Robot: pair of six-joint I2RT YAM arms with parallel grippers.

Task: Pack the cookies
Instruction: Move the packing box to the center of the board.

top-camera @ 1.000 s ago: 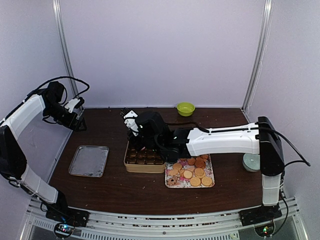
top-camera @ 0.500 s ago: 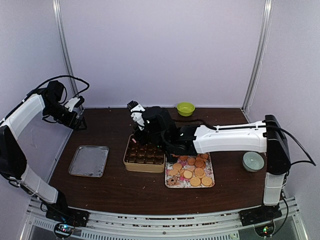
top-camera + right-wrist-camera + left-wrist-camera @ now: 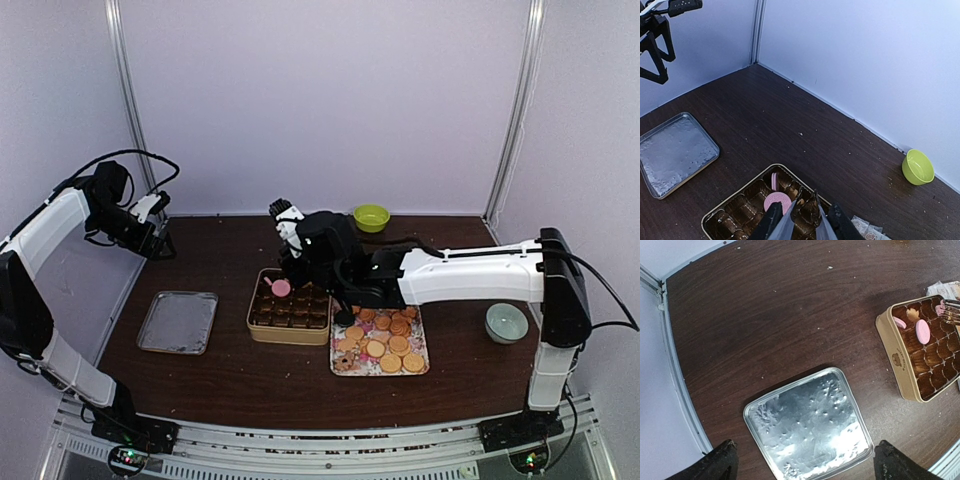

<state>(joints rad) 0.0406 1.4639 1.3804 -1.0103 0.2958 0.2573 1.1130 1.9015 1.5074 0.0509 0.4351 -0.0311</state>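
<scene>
Top external view: stock of the dark brown table point(image 3: 215, 265).

- Cookies point(image 3: 383, 340): small and round, mostly golden-tan, a few darker. They lie loosely overlapping on a flower-patterned tray point(image 3: 423, 338) at the middle right of the table, just beside the tin.
- Tin point(image 3: 285, 336): gold-coloured, rectangular and open, fitted with rows of brown paper cups point(image 3: 935, 365).
- Pink cookie point(image 3: 281, 288): lies flat across the cups at the tin's far end.
- Second pink cookie point(image 3: 774, 180): stands on edge in a cup next to the first, as the right wrist view shows.
- Right gripper point(image 3: 807, 207): reaches over the far end of the tin and points nearly level, with its fingertips close beside the pink cookie. The jaws are parted only a little. The cups show through the narrow gap, and nothing is gripped.
- Left gripper point(image 3: 807, 462): raised by the left wall, well apart from the tin and tray. The jaws are spread wide and hold nothing.
- Silver lid point(image 3: 178, 322): shallow metal, flat on the table to the left of the tin and apart from it. It lies below the left gripper in the left wrist view.
- Green bowl point(image 3: 371, 217): upright at the back edge of the table.
- Grey bowl point(image 3: 506, 322): to the right of the flowered tray, near the right arm's upright.
</scene>
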